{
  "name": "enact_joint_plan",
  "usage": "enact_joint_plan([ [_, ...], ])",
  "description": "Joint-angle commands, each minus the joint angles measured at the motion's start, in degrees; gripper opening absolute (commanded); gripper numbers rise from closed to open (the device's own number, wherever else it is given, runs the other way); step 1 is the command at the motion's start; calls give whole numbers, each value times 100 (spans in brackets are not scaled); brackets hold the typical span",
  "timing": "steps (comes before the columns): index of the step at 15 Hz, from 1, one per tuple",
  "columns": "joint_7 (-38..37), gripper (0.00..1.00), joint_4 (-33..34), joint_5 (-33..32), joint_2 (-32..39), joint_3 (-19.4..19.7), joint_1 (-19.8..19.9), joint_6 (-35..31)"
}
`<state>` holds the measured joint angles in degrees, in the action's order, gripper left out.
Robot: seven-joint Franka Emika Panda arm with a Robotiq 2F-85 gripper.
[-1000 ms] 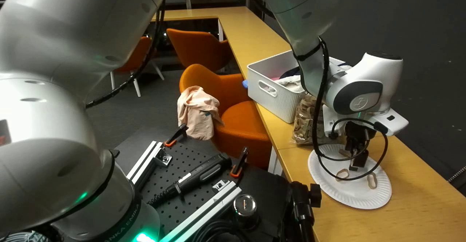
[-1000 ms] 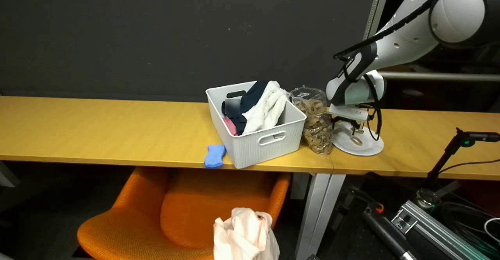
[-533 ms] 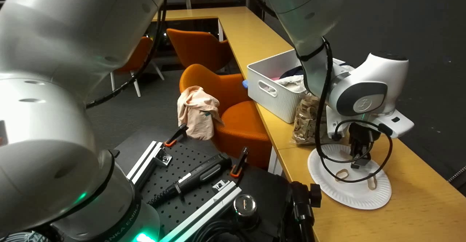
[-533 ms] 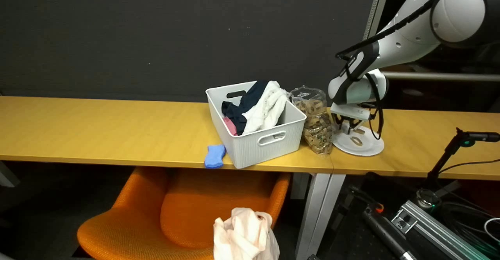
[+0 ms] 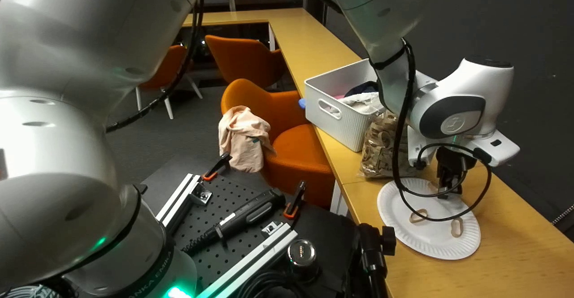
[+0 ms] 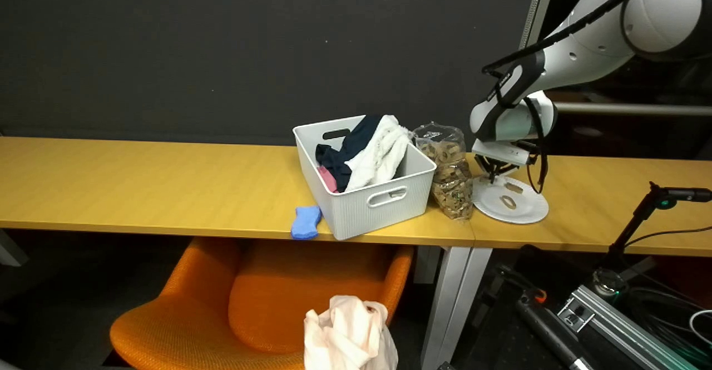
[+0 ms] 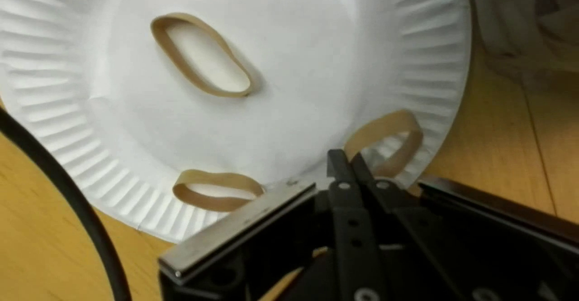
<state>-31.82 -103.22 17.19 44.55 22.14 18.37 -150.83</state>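
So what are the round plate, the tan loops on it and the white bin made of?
Plate: matte white paper, it seems, given the crimped rim.
Tan loops: probably rubber, dull-surfaced, judging by their thin, softly curving bands.
Bin: likely moulded plastic, low in sheen, with finely ribbed sides and cut-out handles, though looks alone can't settle it.

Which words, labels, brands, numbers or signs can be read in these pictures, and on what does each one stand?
"ANKA EMIKA": on the robot's dark base ring, its start cut off.
Lettering on the dark joint cover: too small to read.
White label on the black device: too small to read.
Wrist emblem: too unclear to make out.
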Motion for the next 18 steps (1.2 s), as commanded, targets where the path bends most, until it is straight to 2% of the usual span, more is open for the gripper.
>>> enact_joint_plan([
  [1, 121, 0, -112, -12, -257, 55, 152, -23],
  [8, 164, 0, -198, -139, -238, 309, 246, -16],
  [17, 189, 2, -511, -122, -270, 359, 226, -50],
  [18, 183, 27, -511, -122, -265, 361, 223, -45],
])
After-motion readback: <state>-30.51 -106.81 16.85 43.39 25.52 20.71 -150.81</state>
